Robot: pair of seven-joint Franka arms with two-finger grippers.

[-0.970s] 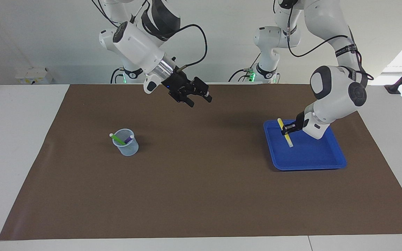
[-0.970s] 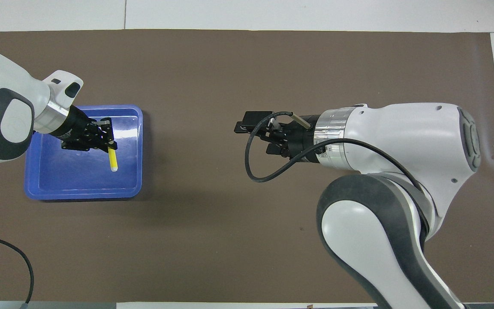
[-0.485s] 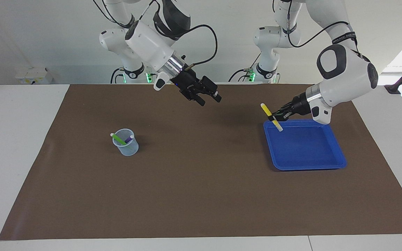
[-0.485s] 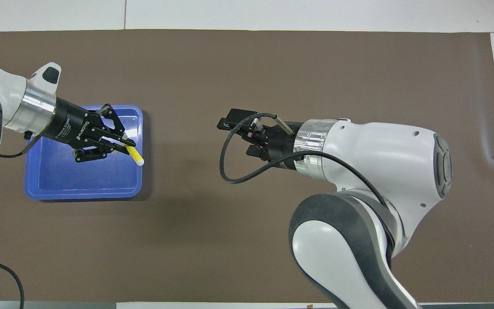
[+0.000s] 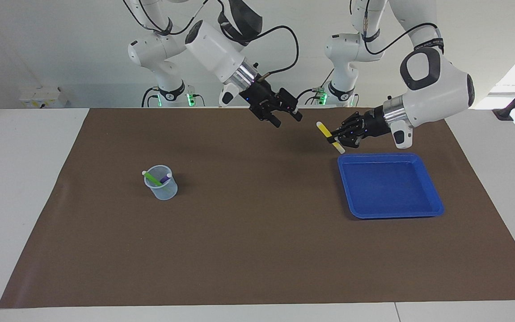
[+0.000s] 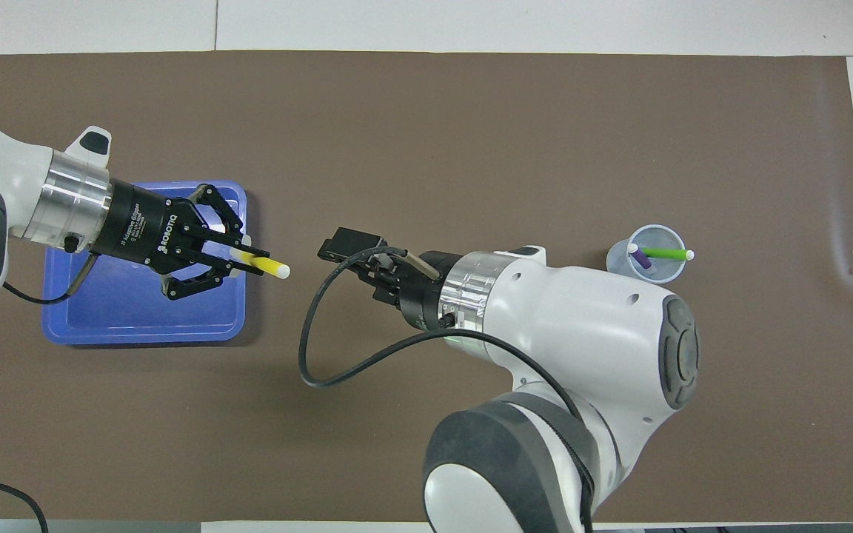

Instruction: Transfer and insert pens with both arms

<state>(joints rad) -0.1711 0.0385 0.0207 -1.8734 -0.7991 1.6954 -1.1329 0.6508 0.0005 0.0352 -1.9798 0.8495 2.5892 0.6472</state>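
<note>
Brown mat [image 5: 257, 250], left fingers [image 5: 334, 137] gripping yellow pen [image 5: 330, 137], right fingers [image 5: 287, 117] apparently spread.

Setting: robotics laboratory. Evidence: white table [image 5: 25, 188] under a brown mat [image 5: 257, 250], bare white wall [image 5: 52, 44], and two arms [image 5: 161, 67] bearing the working claws.

A white table [image 5: 25, 188] carries a large brown mat [image 5: 248, 232] that covers most of its top. Directly on the mat lie 2 things, well apart. A blue tray [image 5: 432, 208] sits toward the left arm's end. A small clear cup [image 5: 164, 190] stands upright toward the right arm's end, about as far from the robots as the tray.
</note>
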